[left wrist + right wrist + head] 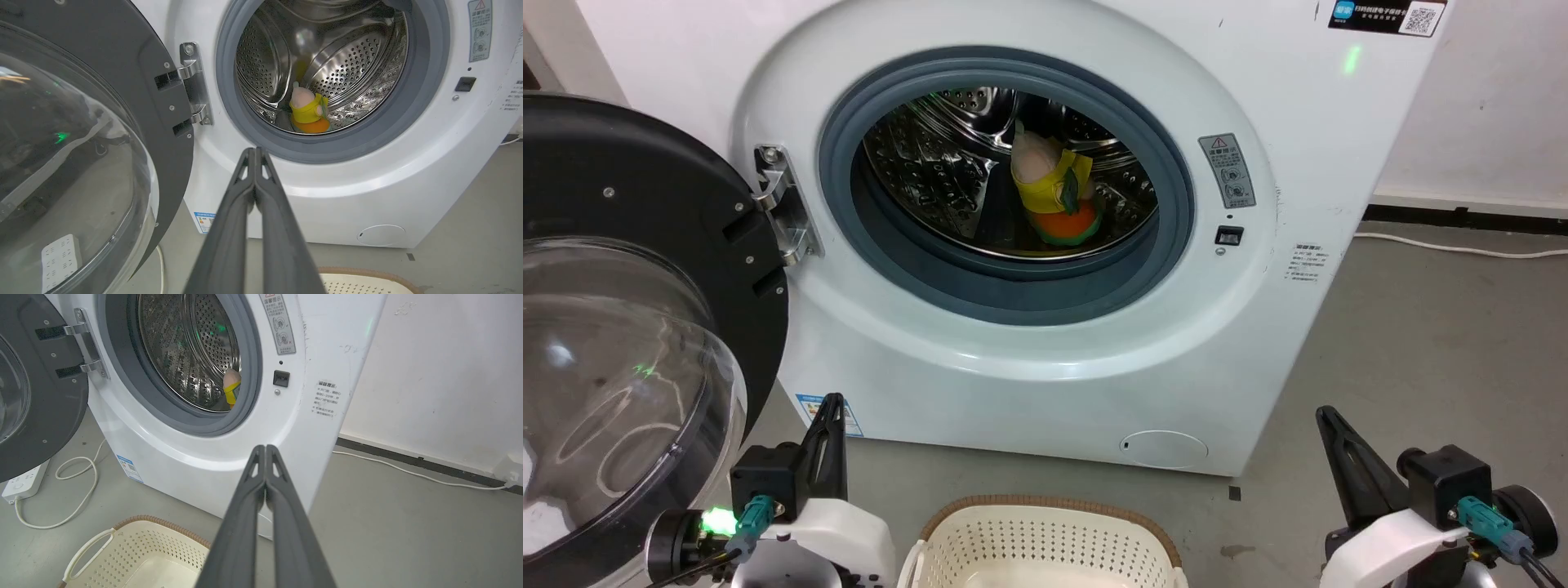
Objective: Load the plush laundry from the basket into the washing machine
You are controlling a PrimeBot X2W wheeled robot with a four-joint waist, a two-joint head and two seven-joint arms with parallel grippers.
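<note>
The plush laundry lies inside the steel drum of the white washing machine, pink-beige end up and orange part at the bottom; it also shows as the plush laundry and, partly hidden by the door seal, the plush laundry. The cream basket stands on the floor in front of the washer, its visible part holding nothing. My left gripper is low at the left, shut and holding nothing. My right gripper sits low at the right, also shut on nothing.
The round glass door stands swung open at the left, close to my left arm. A white power strip and its cable lie on the floor under the door. A white wall and a cable run along the right.
</note>
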